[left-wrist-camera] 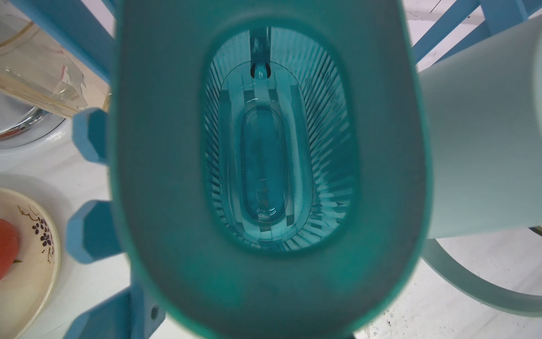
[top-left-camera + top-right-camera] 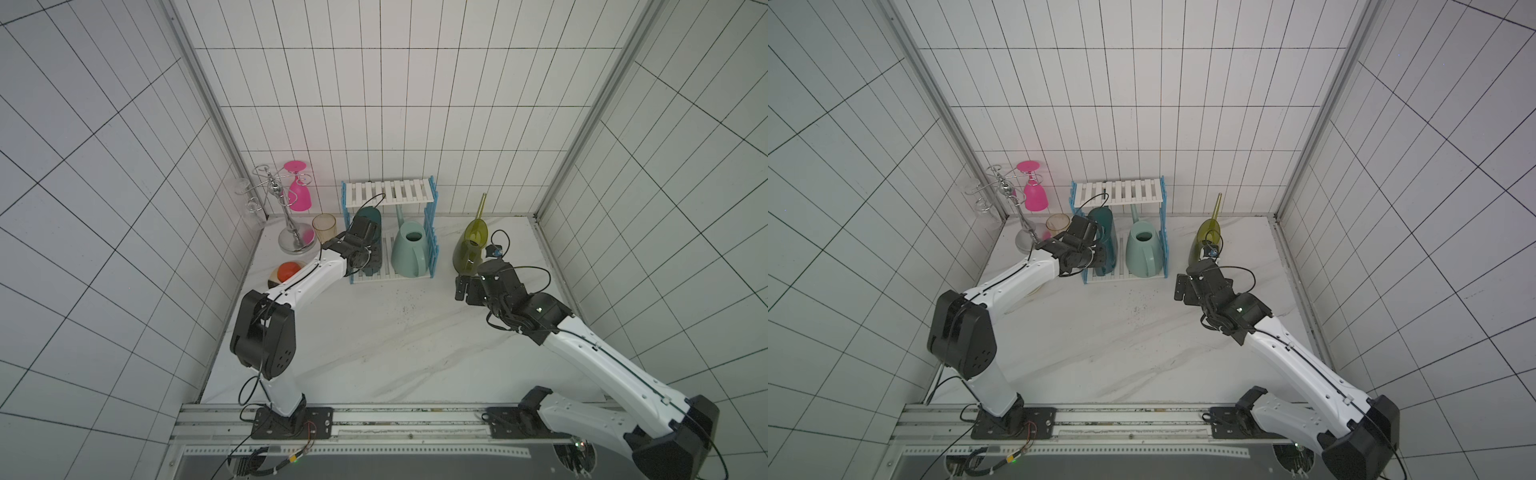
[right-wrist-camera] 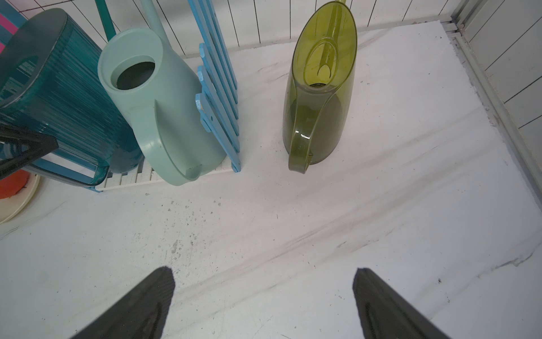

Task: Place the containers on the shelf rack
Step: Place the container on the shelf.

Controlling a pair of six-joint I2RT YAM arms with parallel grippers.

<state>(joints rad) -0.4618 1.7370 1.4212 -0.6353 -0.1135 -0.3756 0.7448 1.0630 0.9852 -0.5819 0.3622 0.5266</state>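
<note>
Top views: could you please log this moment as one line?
left gripper: shut on teal can, shelf rack lower tier; mint can: lower tier; olive can: on table; right gripper: open

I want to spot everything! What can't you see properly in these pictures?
- Left pincer tips: both top views, behind its own wrist; wrist view, teal watering can fills the picture.
- Red thing in bowl: left wrist view, cut by the edge.
- Olive watering can bottom: both top views, behind the right arm.
</note>
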